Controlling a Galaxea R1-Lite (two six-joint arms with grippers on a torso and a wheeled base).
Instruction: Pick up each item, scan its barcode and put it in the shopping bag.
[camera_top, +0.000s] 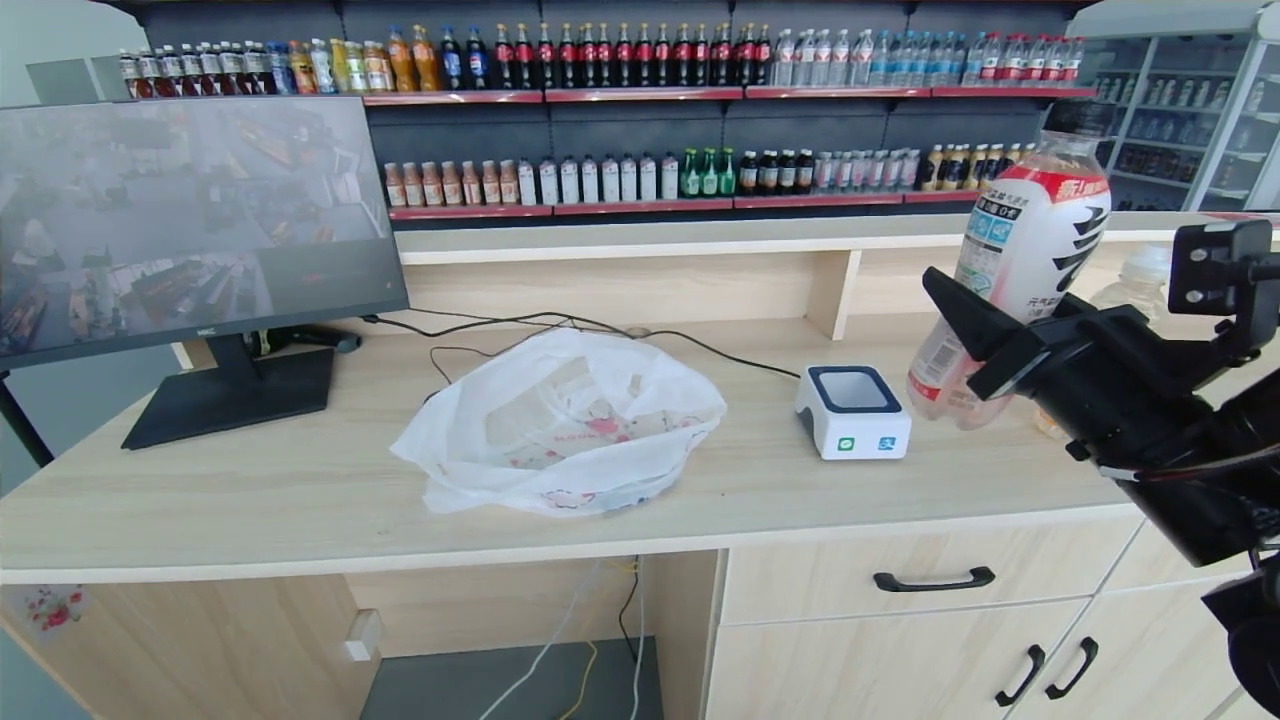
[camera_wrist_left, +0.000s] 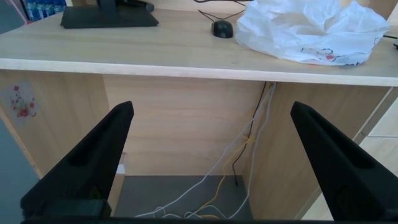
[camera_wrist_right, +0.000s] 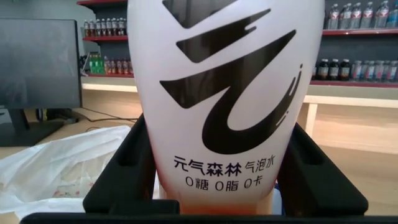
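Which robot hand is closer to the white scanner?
Right. The right gripper holds the bottle just beside the scanner; the left gripper hangs out in front of the counter.

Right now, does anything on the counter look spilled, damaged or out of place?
Nothing stands out. The right gripper holds the bottle tilted but intact beside the scanner; the shopping bag sits open on the counter, with no spill around it.

bottle (camera_top: 1020, 270): white label with black swoosh, pale pink drink, dark cap. Tilted with the cap leaning away from the scanner (camera_top: 853, 411), in the air just right of it, clamped in the right gripper (camera_top: 965, 335) fingers. Scanner: white box, dark window facing up, on the bench (camera_top: 250, 500). shopping bag (camera_top: 560, 430): white, crumpled, mouth open, left of the scanner.
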